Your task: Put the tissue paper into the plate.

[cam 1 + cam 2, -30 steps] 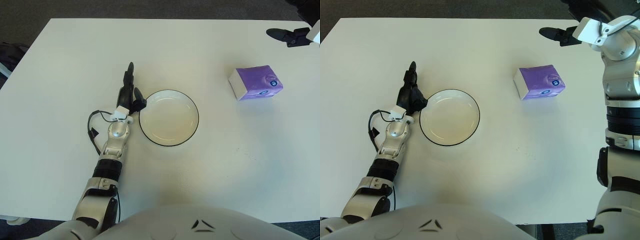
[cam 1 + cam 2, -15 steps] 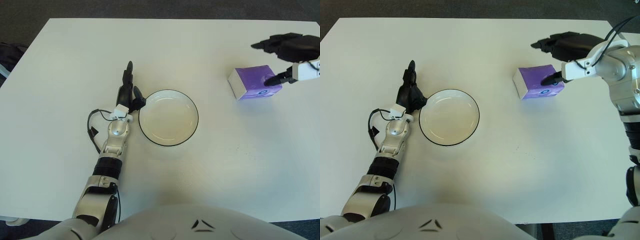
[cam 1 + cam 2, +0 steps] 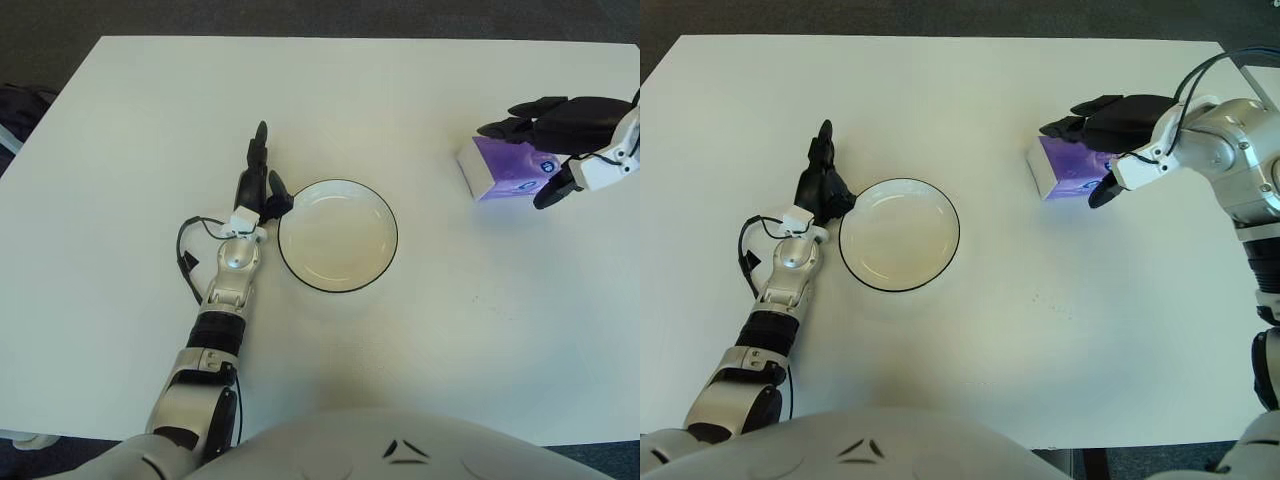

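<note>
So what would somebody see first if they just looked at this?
Probably the bright purple tissue pack on the right of the white table, with the right robot hand spread over it, fingers open and not yet gripping. Next comes the empty black-rimmed plate in the middle, with the left robot hand beside its left edge.

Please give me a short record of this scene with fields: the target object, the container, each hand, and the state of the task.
target: purple tissue pack, on the white table, right of the plate
container: white plate with a dark rim, nothing in it
right hand: right hand over the pack, fingers spread around it, grasp not closed
left hand: left hand beside the plate's left rim
task state: pack not in the plate yet
</note>
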`<move>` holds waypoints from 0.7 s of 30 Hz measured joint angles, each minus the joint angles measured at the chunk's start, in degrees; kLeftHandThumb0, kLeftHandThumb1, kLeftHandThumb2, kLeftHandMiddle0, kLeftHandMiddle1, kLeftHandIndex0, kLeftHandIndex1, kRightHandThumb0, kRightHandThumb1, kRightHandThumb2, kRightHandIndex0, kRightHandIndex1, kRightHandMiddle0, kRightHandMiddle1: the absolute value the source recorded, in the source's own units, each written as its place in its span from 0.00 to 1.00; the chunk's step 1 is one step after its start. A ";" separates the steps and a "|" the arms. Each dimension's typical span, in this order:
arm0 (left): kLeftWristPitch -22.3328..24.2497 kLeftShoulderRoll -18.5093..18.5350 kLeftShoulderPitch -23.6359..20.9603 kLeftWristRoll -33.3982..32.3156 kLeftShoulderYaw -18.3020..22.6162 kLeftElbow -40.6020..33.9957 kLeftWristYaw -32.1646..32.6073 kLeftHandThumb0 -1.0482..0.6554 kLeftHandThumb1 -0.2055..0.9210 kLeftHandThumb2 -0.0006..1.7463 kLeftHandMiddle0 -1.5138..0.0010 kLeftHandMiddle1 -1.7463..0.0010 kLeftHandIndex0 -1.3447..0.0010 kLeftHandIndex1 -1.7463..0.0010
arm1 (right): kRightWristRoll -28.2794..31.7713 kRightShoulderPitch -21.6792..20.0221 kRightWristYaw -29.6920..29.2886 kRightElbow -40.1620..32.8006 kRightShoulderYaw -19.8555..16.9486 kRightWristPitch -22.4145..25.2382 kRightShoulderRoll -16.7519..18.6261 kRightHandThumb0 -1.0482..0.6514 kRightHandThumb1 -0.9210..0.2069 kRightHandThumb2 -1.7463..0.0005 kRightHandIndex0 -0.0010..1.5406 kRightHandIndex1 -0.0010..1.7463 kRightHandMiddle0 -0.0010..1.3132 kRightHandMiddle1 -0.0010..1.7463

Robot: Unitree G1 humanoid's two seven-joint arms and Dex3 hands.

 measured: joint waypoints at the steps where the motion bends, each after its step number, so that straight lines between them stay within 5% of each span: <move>1: -0.07 0.03 -0.03 0.00 0.01 0.03 0.00 0.09 1.00 0.69 1.00 1.00 1.00 0.92 | 0.02 -0.02 0.44 0.11 0.09 -0.14 0.02 0.00 0.00 0.94 0.00 0.00 0.00 0.00; 7: -0.55 0.27 -0.13 0.01 -0.02 0.26 0.00 0.09 1.00 0.69 1.00 1.00 1.00 0.92 | -1.00 0.02 -0.84 1.01 0.30 -0.95 1.40 0.00 0.00 0.89 0.00 0.00 0.00 0.00; 21: -0.03 0.51 -0.20 0.00 -0.06 0.01 -0.01 0.09 1.00 0.69 1.00 1.00 1.00 0.93 | -7.49 1.11 -14.78 6.73 0.37 -3.32 6.04 0.00 0.00 0.80 0.00 0.00 0.00 0.00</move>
